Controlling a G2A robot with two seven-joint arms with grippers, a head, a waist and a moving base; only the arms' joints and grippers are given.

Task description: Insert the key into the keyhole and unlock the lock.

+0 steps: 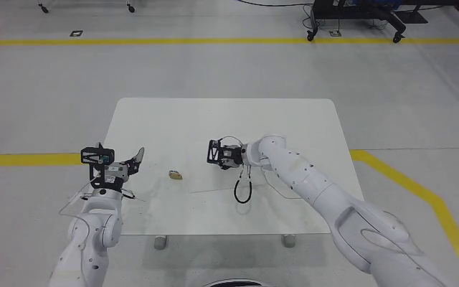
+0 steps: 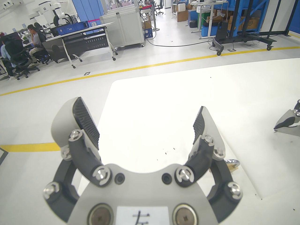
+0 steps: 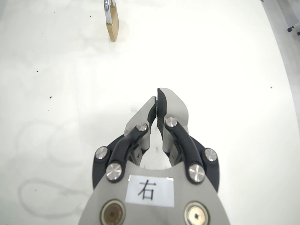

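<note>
A small brass padlock [image 1: 175,174] with a silver shackle lies on the white table [image 1: 215,122], between the two arms. My left gripper [image 1: 135,161] hovers over the table's left part, open and holding nothing. In the left wrist view the left gripper [image 2: 143,118] spreads wide and the padlock [image 2: 232,165] peeks out from behind one finger. My right gripper [image 1: 214,153] sits right of the padlock, near the table's middle. In the right wrist view the right gripper [image 3: 156,94] is shut with its pads pressed together, pointing toward the padlock [image 3: 112,24]. No key shows between the pads.
A black cable loop [image 1: 242,190] hangs from the right arm over the table's front half. Dark specks dot the tabletop. The right gripper's tip [image 2: 288,121] shows at the side of the left wrist view. The table's left edge runs close beside the left gripper.
</note>
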